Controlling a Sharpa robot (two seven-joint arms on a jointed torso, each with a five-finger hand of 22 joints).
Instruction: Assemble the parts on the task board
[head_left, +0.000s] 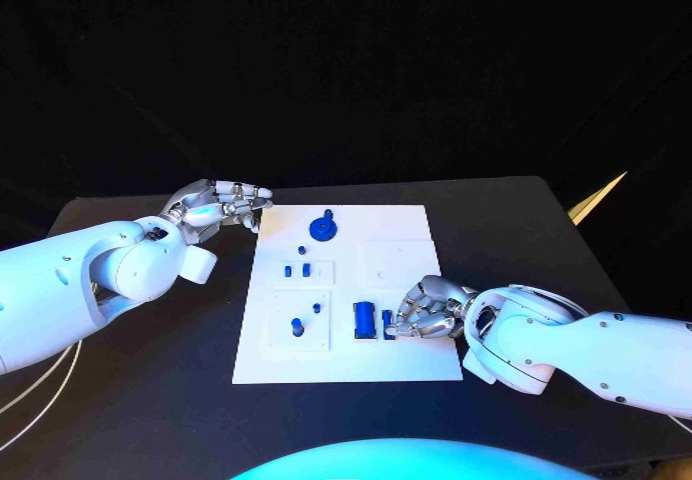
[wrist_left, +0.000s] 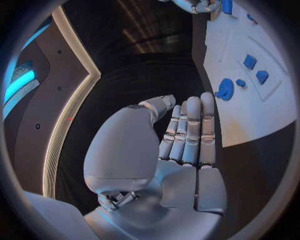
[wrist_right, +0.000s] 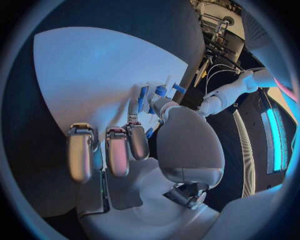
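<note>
The white task board lies in the middle of the black table. A blue gear stands at its far end, with small blue pieces below it and blue pegs in the near-left recess. My right hand hovers over the board's near right part, near a narrow blue part beside a wider blue block. In the right wrist view the blue parts lie beyond the thumb and fingers. My left hand hovers off the board's far left corner, fingers straight and holding nothing.
A square raised outline marks the board's right half. In the left wrist view the gear and two blue pieces lie beyond the fingertips. Bare black table surrounds the board on every side.
</note>
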